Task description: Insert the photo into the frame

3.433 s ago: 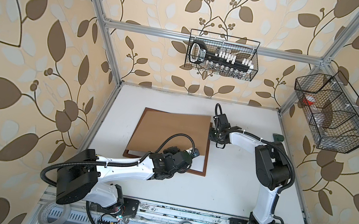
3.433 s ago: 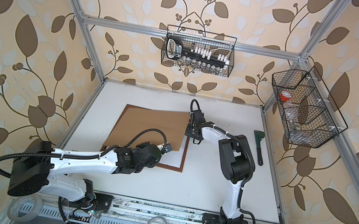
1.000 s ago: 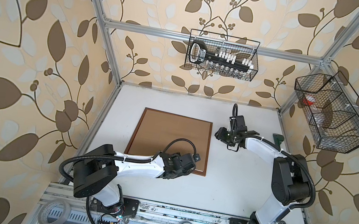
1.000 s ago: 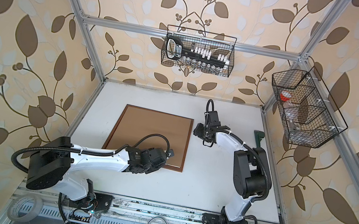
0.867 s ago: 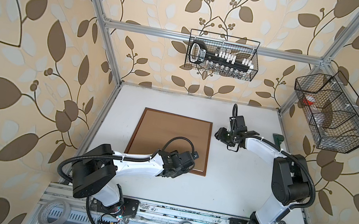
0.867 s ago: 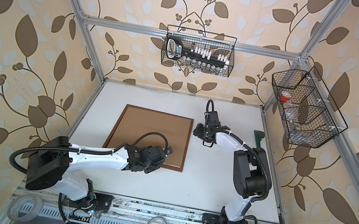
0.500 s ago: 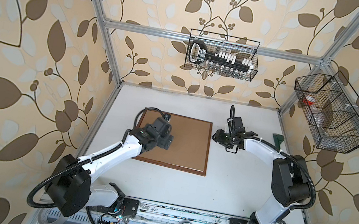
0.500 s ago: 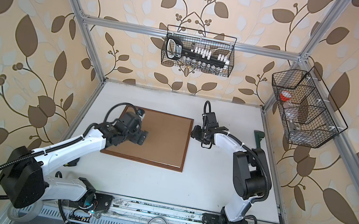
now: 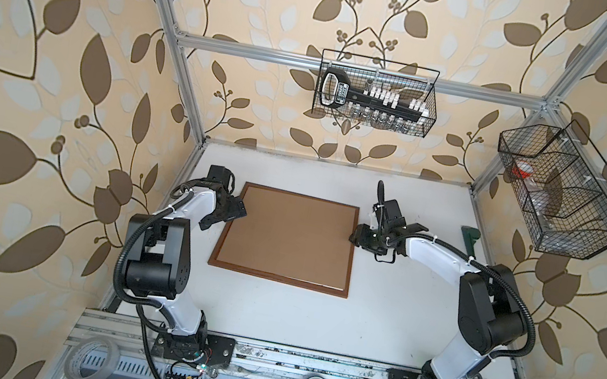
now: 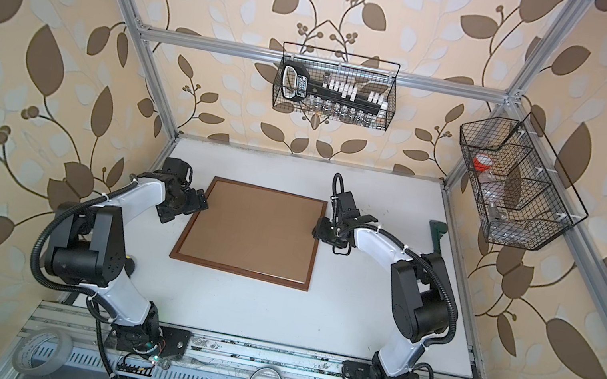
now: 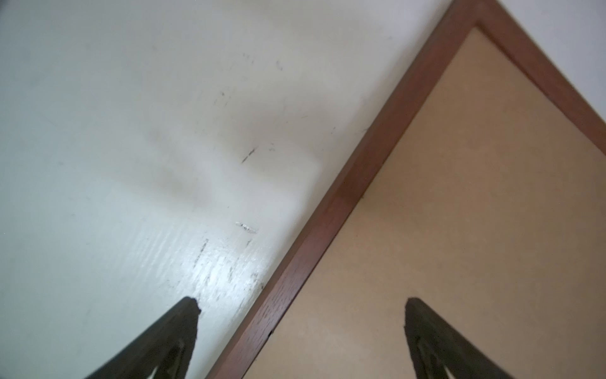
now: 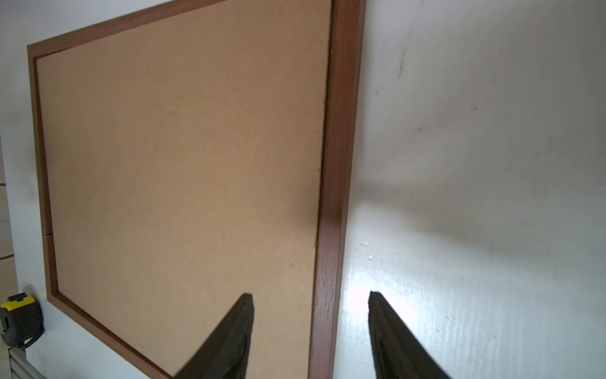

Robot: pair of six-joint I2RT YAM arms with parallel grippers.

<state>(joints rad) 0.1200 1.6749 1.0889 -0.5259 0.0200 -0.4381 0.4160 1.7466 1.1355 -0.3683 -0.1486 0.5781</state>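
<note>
Frame [image 9: 277, 278] [image 10: 238, 272] lies flat on the white table [image 9: 270, 319] [image 10: 229, 312], left of its middle and between the two arms. Its thin reddish-brown border runs all the way round a plain brown backing board [image 9: 289, 234] [image 10: 253, 228], which sits inside the border and fills the opening. The photo is hidden: only the board's bare surface shows.

The left hand [image 9: 223, 218] [image 10: 184, 211] hangs at the frame's left side, near the far corner. In the left wrist view this hand [image 11: 301, 302] has its fingers spread wide across the border [image 11: 323, 229], one over the table and one over the board [image 11: 459, 229], and it grips nothing.

The right hand [image 9: 358, 240] [image 10: 317, 233] is at the frame's right side, at about the same depth. In the right wrist view its fingers [image 12: 311, 296] are apart and stand either side of the border [image 12: 334, 197], with a gap to the wood on both sides: one is over the board [image 12: 183, 157], the other over bare table. Whether either hand touches the surface below, I cannot tell.

A dark green tool [image 9: 469, 234] [image 10: 436, 233] lies at the table's right edge, well apart from the frame. Beyond the frame's corner in the right wrist view sits a yellow and black tape measure [image 12: 19, 318].
</note>
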